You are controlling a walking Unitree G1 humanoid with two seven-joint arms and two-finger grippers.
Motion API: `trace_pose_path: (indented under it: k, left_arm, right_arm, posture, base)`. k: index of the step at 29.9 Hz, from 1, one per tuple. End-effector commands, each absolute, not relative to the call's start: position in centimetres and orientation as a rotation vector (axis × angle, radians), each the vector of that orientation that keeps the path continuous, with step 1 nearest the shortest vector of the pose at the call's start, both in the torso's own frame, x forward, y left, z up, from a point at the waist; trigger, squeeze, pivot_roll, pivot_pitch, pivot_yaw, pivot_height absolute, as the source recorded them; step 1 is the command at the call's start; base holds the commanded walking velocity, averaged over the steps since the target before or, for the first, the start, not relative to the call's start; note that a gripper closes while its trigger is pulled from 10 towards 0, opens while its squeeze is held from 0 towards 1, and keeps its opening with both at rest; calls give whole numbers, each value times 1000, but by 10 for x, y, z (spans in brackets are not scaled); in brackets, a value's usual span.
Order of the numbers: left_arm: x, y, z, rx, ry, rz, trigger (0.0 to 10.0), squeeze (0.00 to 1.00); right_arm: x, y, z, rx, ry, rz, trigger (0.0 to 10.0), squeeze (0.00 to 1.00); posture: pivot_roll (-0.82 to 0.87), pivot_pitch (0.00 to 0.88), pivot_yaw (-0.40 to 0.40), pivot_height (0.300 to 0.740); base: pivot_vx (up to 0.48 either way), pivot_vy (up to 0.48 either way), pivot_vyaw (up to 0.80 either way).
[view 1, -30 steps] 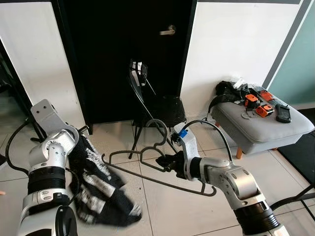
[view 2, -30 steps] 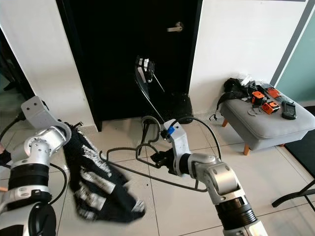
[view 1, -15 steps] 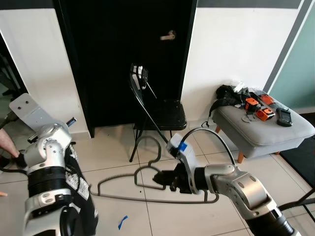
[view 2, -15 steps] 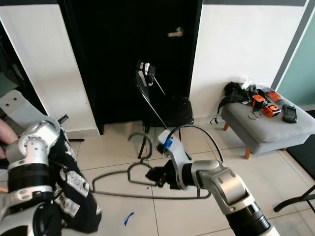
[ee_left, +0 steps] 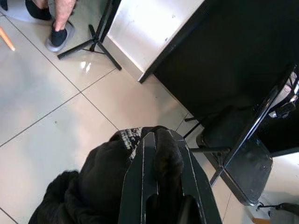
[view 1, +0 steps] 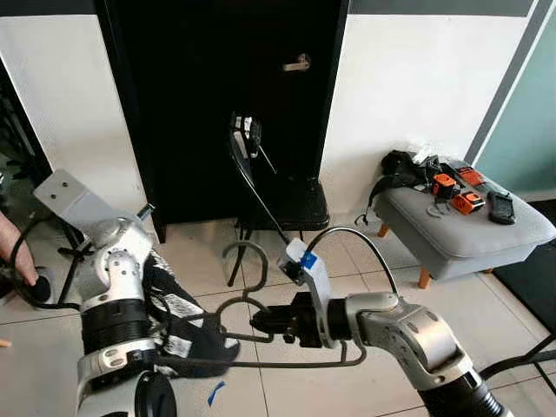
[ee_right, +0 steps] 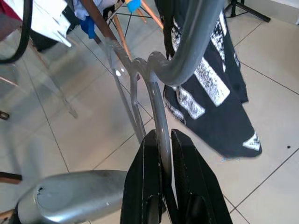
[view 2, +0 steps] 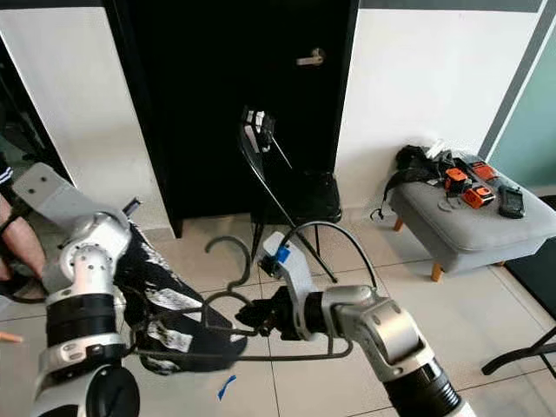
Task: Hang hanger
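Observation:
A grey wire hanger [view 1: 287, 364] lies level over the floor tiles, hook [view 2: 228, 242] pointing up toward the chair. My right gripper [view 1: 261, 323] is shut on the hanger's neck; in the right wrist view the gripper [ee_right: 161, 137] clamps the wire [ee_right: 187, 56] between its fingers. My left gripper [ee_left: 161, 140] is shut on a black garment with white print [view 1: 187, 317], which hangs from it at the left. The garment drapes against the hanger's left end, and I cannot tell whether the hanger is inside it.
A black folding chair [view 1: 287, 204] stands before a black door [view 1: 226, 87]. A grey ottoman [view 1: 469, 230] with orange-and-black items is at the right. A person's leg [view 1: 13, 252] shows at the left edge. Blue tape [view 1: 215, 393] lies on the tiles.
My left arm has swung the garment right, against the hanger's left end. My right gripper has carried the hanger a little left, still holding it. The camera has shifted.

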State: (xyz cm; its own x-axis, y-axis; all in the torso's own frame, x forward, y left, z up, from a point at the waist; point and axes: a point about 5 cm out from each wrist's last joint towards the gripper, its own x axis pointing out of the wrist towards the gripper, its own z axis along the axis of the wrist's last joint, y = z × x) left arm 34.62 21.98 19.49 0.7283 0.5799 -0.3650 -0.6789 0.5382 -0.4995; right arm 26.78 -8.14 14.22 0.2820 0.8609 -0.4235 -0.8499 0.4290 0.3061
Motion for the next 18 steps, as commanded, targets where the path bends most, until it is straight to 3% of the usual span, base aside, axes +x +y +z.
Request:
trace_pose_path:
  k: [1, 18]
  left_arm:
    - [346, 217, 208, -675, 91, 767, 10000, 0]
    - [347, 167, 232, -830, 41, 686, 10000, 0]
  right_arm:
    - [269, -81, 145, 49, 584, 1133, 10000, 0]
    - [275, -78, 141, 196, 657, 1031, 10000, 0]
  posture:
    - [-7, 0, -23, 740]
    - [-8, 7, -28, 740]
  base:
    - [0, 0, 0]
    - [0, 0, 0]
